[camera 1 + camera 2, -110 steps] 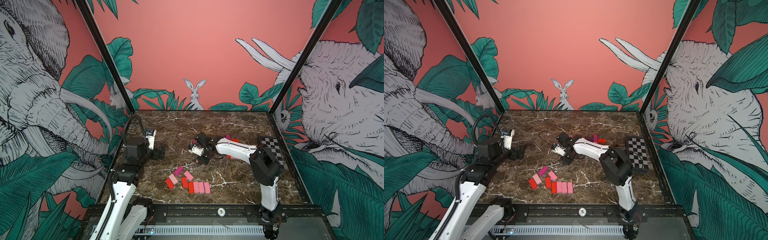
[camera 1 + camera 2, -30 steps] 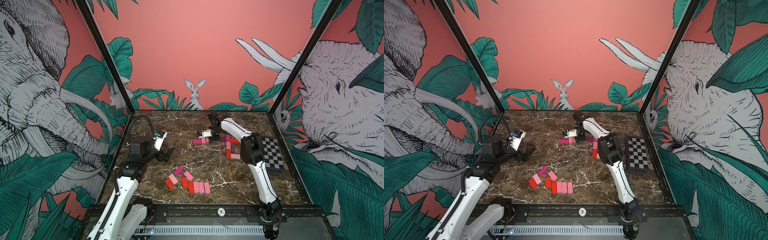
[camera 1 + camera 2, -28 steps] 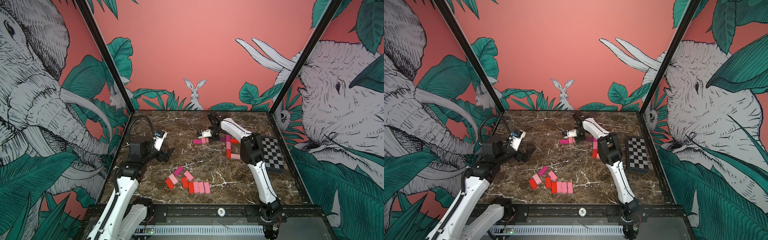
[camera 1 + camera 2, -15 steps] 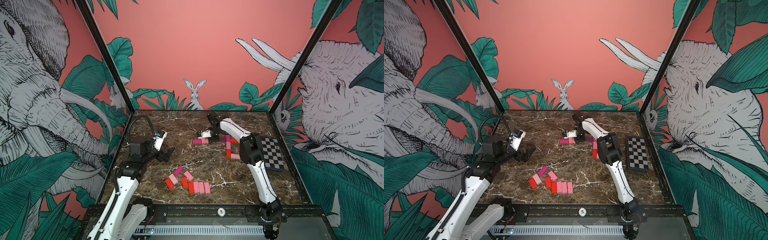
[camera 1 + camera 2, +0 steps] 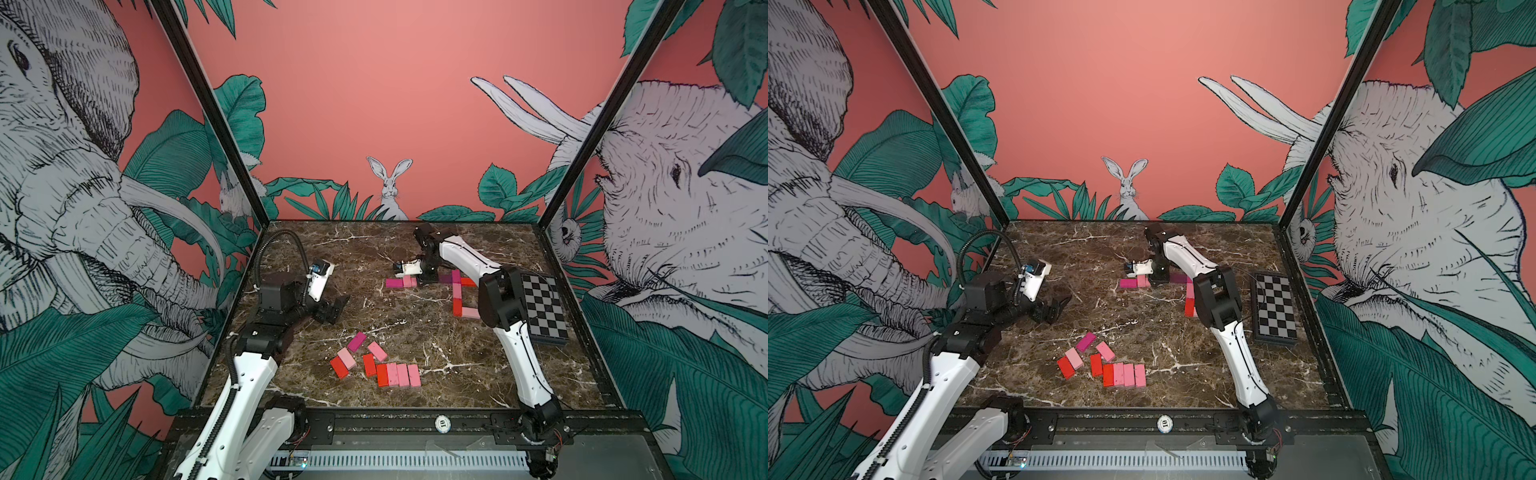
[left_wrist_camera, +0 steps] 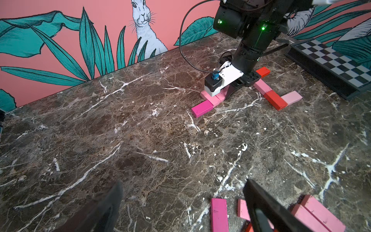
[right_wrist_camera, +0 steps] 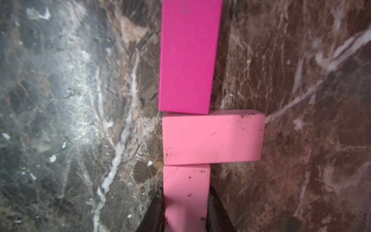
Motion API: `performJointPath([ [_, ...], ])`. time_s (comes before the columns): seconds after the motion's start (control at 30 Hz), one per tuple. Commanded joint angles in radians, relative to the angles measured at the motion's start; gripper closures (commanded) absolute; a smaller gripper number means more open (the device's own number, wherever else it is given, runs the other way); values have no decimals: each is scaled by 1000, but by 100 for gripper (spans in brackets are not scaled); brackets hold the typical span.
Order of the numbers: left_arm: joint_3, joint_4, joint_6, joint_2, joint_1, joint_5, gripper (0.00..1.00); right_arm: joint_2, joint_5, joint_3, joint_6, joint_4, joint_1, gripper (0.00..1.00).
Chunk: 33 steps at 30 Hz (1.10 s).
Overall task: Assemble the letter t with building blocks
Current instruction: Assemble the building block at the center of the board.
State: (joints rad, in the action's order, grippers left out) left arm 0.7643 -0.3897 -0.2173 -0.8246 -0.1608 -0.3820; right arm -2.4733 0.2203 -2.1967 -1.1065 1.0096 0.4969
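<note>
A pale pink block lies flat on the far side of the marble table, clenched between the jaws of the right gripper. Its end touches a crosswise pink block, which in turn touches a magenta block. Nearer the front edge lie loose blocks. The left gripper hangs low to their left, jaws spread, grasping nothing.

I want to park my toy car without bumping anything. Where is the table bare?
The table is bare in the middle, between the loose blocks and the letter blocks, and along the far edge beyond the left gripper. It is crowded on the right: right arm, letter blocks and checkerboard plate sit close.
</note>
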Motion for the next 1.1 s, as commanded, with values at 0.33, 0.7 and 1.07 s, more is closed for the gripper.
performJointPath([
  [0.33, 19, 22, 4, 8, 2, -8, 4, -44, -3, -11, 11, 42, 14, 92],
  [0.7, 18, 21, 6, 8, 1, -6, 4, -49, 4, -17, 5, 45, 19, 94],
  [1.07, 19, 20, 5, 8, 1, -6, 4, -56, -2, -19, 6, 48, 22, 91],
])
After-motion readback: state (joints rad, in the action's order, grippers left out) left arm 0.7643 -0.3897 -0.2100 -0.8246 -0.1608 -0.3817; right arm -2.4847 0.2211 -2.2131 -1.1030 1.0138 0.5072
